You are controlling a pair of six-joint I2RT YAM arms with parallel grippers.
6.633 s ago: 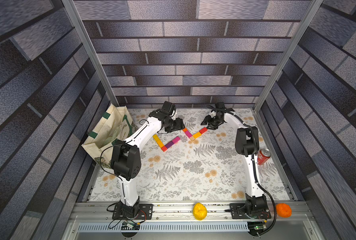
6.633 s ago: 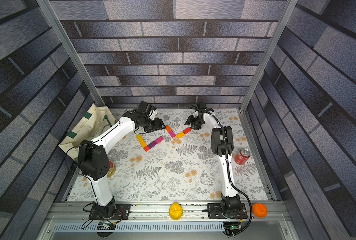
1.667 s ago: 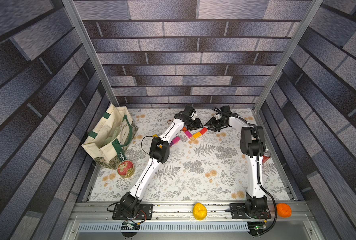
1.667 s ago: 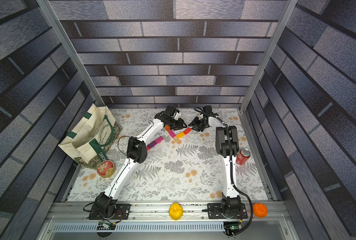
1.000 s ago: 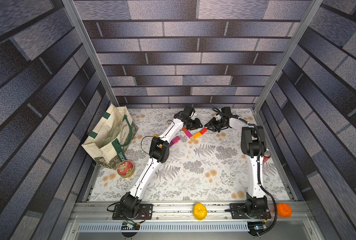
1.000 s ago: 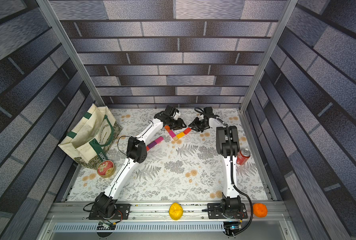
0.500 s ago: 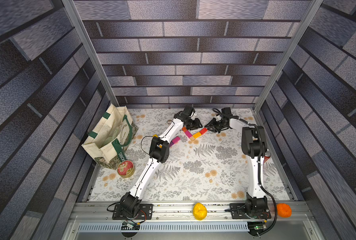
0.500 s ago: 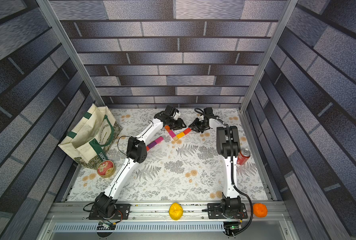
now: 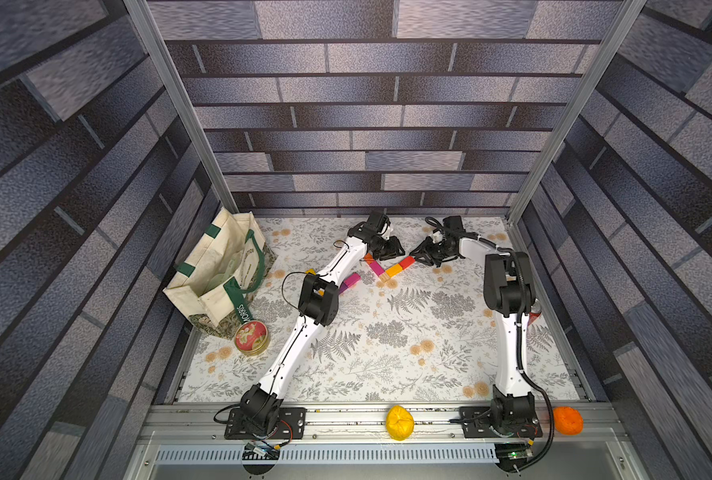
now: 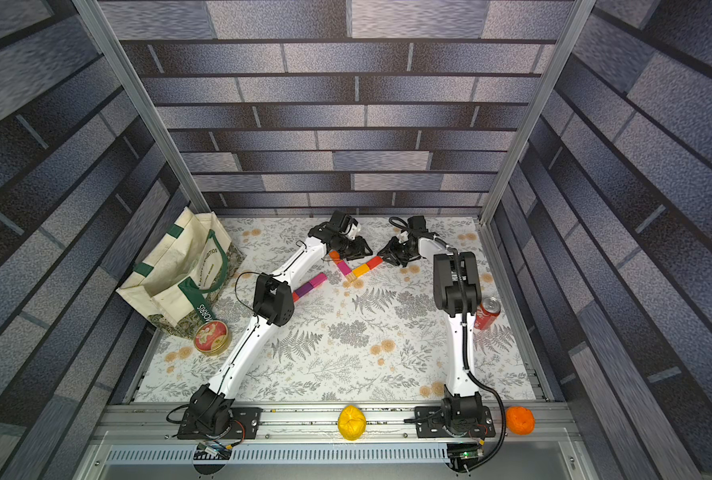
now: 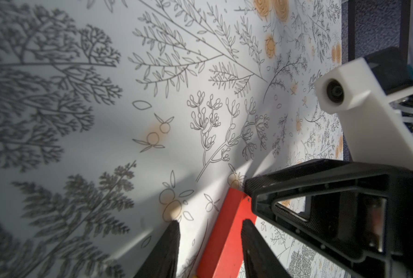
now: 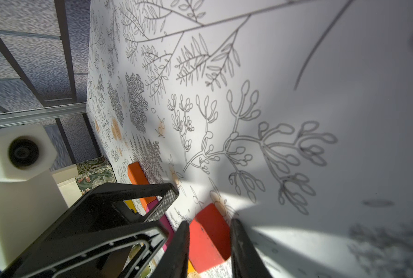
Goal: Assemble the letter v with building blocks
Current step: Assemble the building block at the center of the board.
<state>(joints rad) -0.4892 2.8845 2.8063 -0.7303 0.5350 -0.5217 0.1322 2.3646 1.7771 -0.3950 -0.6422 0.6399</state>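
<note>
**Lining up the outer end of the letter v (image 9: 384, 273) at the back of the table (image 9: 387, 361)**
A purple-and-magenta row (image 9: 349, 282) lies apart to the left, partly under the left arm (image 9: 341, 262), and is one stroke of a separate v. The left gripper (image 9: 396, 250) hangs by the v, jaws moderately apart. Its wrist view shows bare table beside the red block (image 11: 224, 238) framed between its fingers. The right gripper (image 12: 209, 222) straddles that block's end, jaws narrow; I cannot tell whether they pinch it. The next move calls for a small, steady nudge in line.
</note>
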